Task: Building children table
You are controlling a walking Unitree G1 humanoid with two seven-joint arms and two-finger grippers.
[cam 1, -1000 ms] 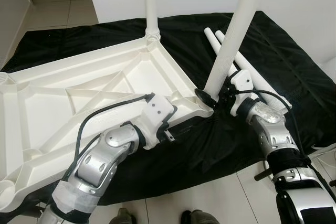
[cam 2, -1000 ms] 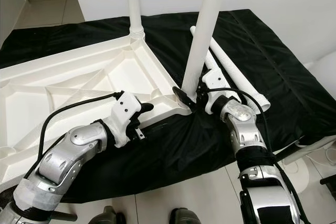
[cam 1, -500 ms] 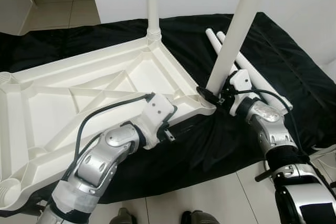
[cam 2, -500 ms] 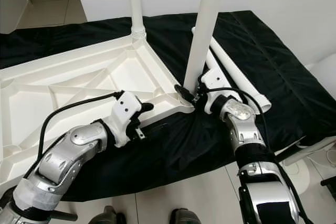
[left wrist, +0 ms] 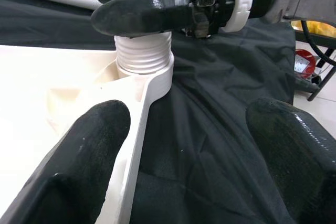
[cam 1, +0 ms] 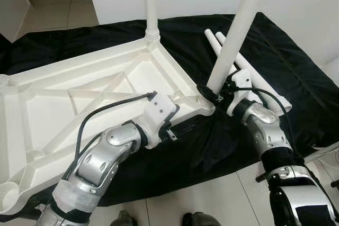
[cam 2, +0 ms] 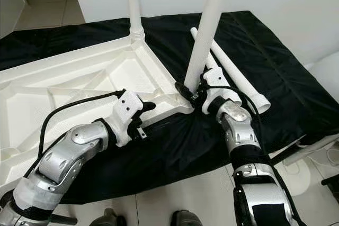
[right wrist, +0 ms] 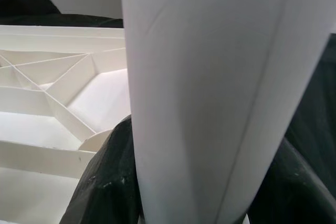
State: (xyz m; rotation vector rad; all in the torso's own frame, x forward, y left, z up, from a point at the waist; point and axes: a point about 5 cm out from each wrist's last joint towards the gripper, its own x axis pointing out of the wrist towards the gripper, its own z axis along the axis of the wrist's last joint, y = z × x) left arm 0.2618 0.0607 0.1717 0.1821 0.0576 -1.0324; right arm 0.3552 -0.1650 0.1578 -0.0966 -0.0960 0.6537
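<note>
A white plastic tabletop (cam 1: pixel 79 93) lies upside down on a black cloth. One white leg (cam 1: pixel 151 3) stands upright in its far corner. A second leg (cam 1: pixel 238 30) leans slightly in the near right corner socket (left wrist: pixel 152 80), its threaded end (left wrist: pixel 143 59) partly in the socket. My right gripper (cam 1: pixel 212 95) is shut on this leg just above the thread; its fingers (right wrist: pixel 105 182) wrap the tube (right wrist: pixel 210 77). My left gripper (left wrist: pixel 189 145) is open at the tabletop's near rim, left of that corner, with one finger (left wrist: pixel 84 156) against the rim.
Two loose white legs (cam 1: pixel 249 72) lie side by side on the cloth (cam 1: pixel 296 78) behind my right gripper. Tiled floor (cam 1: pixel 212 199) runs along the cloth's near edge. A white wall stands behind. A red object (left wrist: pixel 302 61) sits on the floor.
The view has shifted slightly. My right gripper stays shut on the leaning leg and my left gripper stays at the rim; neither has clearly moved.
</note>
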